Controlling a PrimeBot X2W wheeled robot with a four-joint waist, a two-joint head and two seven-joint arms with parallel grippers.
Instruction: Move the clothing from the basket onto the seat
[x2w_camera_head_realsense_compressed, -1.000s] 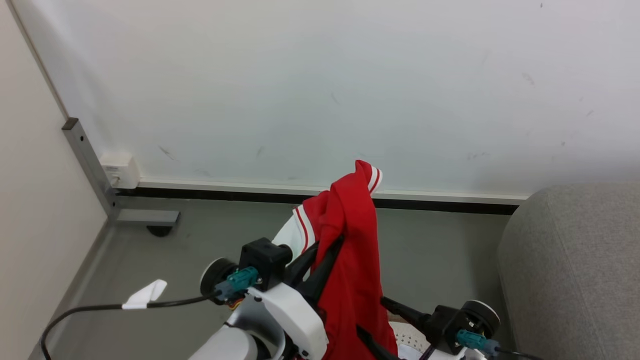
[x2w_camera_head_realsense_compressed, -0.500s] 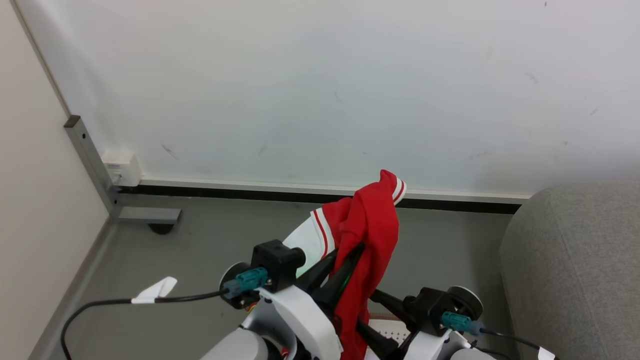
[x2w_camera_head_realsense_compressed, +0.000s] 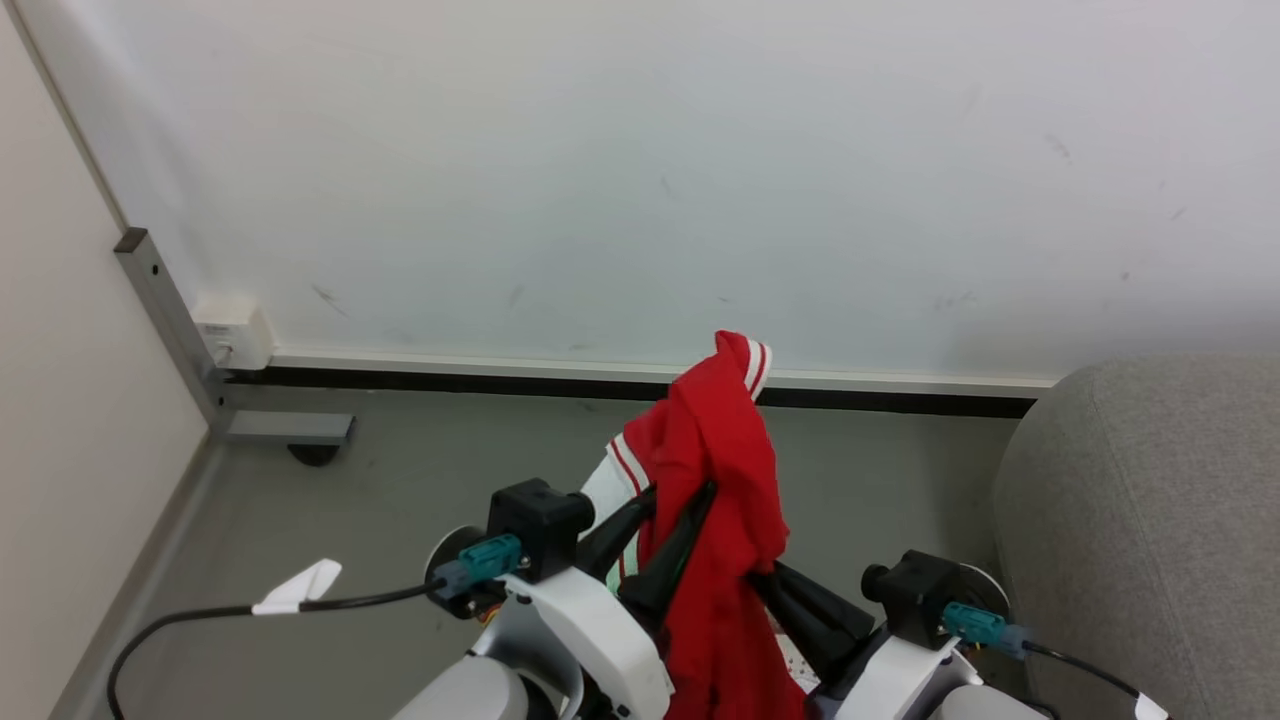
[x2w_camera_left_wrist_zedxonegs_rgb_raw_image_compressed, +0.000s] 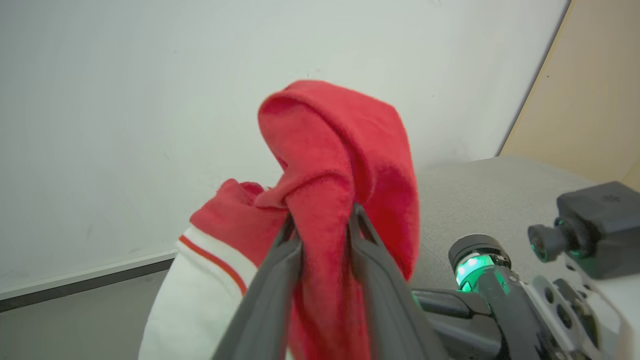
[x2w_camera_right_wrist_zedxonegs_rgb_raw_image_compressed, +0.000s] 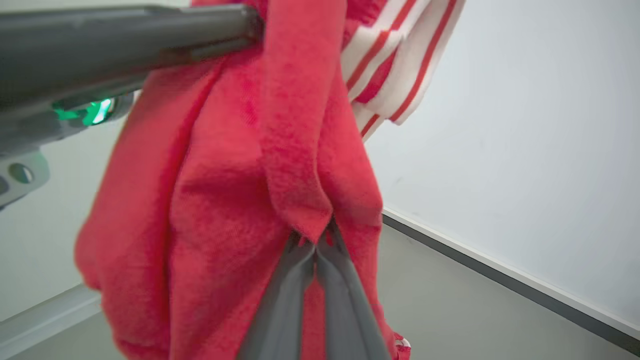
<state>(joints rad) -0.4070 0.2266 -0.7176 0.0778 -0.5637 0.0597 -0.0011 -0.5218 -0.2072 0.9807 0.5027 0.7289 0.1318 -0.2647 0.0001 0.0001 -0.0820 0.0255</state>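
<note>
Item: clothing (x2w_camera_head_realsense_compressed: 715, 450), held aloft; right gripper (x2w_camera_right_wrist_zedxonegs_rgb_raw_image_compressed: 315, 236) clamped on it, left gripper opening to let go; step: handover; next, I judge: swing right over seat (x2w_camera_head_realsense_compressed: 1140, 520), release.

No readable text

In the head view, at about 9 o'clock, the white wall box (x2w_camera_head_realsense_compressed: 232, 335) carries a small dark mark that is too small to make out. The white tag (x2w_camera_head_realsense_compressed: 296, 588) on the black cable (x2w_camera_head_realsense_compressed: 180, 618) at 8 o'clock shows nothing legible.
</note>
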